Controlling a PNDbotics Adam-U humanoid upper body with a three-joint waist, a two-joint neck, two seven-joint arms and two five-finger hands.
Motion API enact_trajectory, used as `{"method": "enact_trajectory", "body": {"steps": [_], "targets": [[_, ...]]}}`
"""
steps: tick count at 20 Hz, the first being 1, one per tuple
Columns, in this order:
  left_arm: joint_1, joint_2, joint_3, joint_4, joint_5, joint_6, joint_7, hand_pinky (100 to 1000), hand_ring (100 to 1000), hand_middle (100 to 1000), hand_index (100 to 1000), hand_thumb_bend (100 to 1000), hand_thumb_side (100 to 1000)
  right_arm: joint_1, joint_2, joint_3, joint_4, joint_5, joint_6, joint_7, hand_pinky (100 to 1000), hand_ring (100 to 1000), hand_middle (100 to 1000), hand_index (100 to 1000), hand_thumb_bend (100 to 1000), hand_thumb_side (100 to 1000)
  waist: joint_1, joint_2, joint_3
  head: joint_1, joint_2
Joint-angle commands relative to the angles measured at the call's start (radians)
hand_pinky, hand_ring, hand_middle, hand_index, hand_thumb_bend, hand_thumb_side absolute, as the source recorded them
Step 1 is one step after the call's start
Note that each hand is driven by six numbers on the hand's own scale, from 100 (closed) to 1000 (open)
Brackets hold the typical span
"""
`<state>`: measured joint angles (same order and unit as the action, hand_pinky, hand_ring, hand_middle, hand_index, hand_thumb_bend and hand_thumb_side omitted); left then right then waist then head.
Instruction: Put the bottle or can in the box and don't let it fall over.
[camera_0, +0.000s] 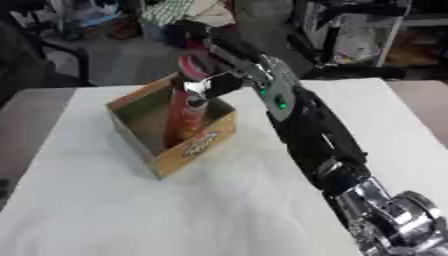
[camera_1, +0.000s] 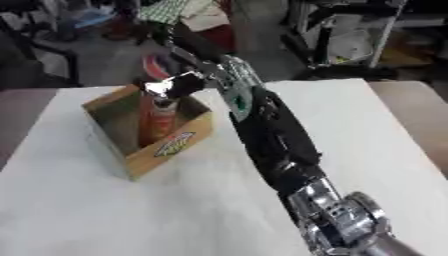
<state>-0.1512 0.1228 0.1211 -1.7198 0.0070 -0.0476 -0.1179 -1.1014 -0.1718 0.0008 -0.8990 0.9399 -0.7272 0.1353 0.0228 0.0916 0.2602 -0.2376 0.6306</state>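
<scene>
A tall red bottle with a red top stands upright inside an open cardboard box on the white table. My right arm reaches in from the lower right, across the table to the box. My right hand is over the box's far right corner, its fingers spread open by the top of the bottle. The box's near wall hides the bottle's base. My left hand shows in neither view.
The box sits at the table's far left, one corner towards me. A black chair and floor clutter lie beyond the far edge. Brown surfaces flank the table left and right.
</scene>
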Motion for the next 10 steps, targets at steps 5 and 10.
{"method": "enact_trajectory", "body": {"steps": [5,10], "targets": [[-0.016,0.008,0.001,-0.012,0.002,-0.002,-0.005,808,746,826,987,227,1000,-0.041,-0.004,-0.003,-0.048,0.037,0.010,-0.091,1000,1000,992,1000,378,595,0.002,-0.008,0.005,-0.001,-0.010],[-0.015,0.008,0.001,-0.011,0.002,-0.001,-0.006,809,746,826,987,226,1000,-0.056,0.014,-0.039,-0.157,-0.036,0.038,-0.175,1000,996,953,1000,367,534,0.000,-0.007,0.001,0.002,-0.010]]}}
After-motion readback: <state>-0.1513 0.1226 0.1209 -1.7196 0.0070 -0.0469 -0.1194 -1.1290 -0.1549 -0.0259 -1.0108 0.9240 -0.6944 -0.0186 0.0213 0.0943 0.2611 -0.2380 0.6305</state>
